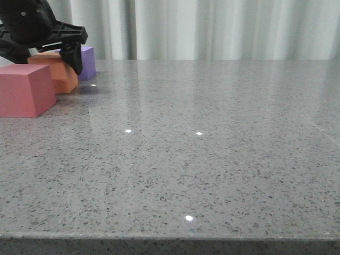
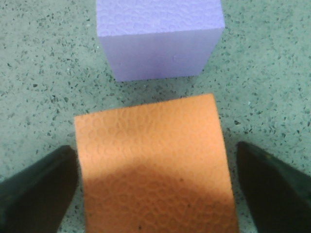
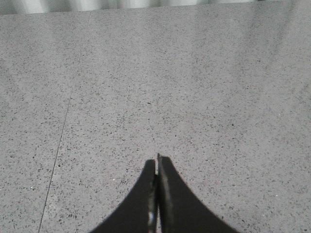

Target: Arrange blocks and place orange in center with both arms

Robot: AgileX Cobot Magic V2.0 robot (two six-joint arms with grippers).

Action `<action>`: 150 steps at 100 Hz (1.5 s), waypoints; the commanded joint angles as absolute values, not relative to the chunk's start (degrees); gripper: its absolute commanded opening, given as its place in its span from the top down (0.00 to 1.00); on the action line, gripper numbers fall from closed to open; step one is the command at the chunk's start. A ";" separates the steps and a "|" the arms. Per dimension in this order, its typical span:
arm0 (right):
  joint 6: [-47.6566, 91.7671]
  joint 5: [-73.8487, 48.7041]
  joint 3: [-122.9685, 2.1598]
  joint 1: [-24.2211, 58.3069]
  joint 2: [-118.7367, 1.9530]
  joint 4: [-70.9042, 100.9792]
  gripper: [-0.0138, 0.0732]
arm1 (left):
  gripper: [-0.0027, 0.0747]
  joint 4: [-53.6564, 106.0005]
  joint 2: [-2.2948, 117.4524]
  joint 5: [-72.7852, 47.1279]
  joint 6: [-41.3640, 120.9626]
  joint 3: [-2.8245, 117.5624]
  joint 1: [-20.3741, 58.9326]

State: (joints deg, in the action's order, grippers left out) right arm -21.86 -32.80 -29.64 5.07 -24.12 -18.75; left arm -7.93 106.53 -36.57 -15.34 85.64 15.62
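In the front view, the orange cube (image 1: 59,75) sits on the table at the far left, between the red-pink cube (image 1: 24,90) in front of it and the purple cube (image 1: 88,61) behind it. My left gripper (image 1: 50,53) is open and low over the orange cube. In the left wrist view, my left gripper (image 2: 155,165) has one black finger on each side of the orange cube (image 2: 150,145), with a small gap on the right side. The purple cube (image 2: 160,39) lies just beyond. My right gripper (image 3: 157,162) is shut and empty over bare table; it does not show in the front view.
The grey speckled table (image 1: 202,149) stretches to the right of the cubes up to a pale curtain (image 1: 212,26) at the back. Its front edge (image 1: 170,237) runs along the bottom of the front view. A thin seam (image 3: 58,145) crosses the tabletop in the right wrist view.
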 commanded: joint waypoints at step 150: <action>-21.54 -28.57 -31.17 4.79 -24.33 -19.66 0.97 | 0.37 -10.87 16.11 -29.16 -15.48 33.21 16.22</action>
